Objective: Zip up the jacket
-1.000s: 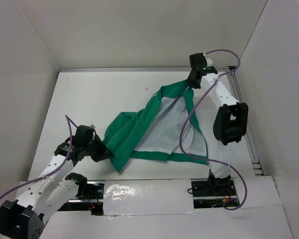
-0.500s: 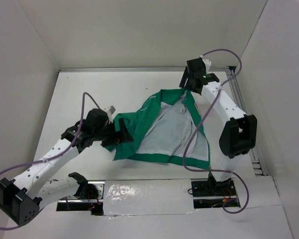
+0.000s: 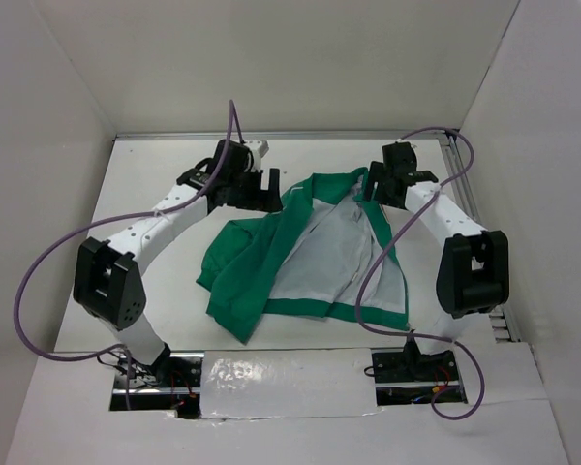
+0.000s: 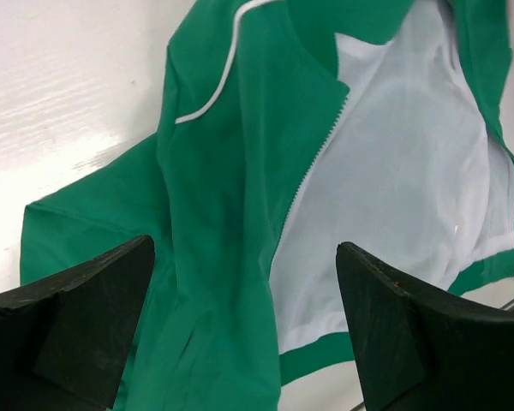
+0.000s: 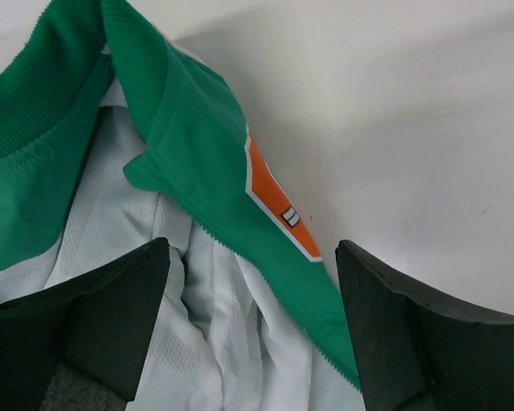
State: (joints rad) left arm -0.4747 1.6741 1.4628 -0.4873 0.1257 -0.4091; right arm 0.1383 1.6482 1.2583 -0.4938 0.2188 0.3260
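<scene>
I see the jacket (image 3: 252, 262) lying unzipped, lining up, mid-table (image 3: 310, 155), left gripper (image 4: 244, 257) spread wide and empty over the green panel with white piping, right gripper (image 5: 253, 247) likewise parted, holding nothing, over the collar beside the orange patch (image 5: 274, 201).

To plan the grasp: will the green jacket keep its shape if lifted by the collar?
Probably not: the jacket lies in soft folds, so it should hang limp. It seems light, as the cloth and lining look thin. Pushed, it would likely bunch up.
</scene>
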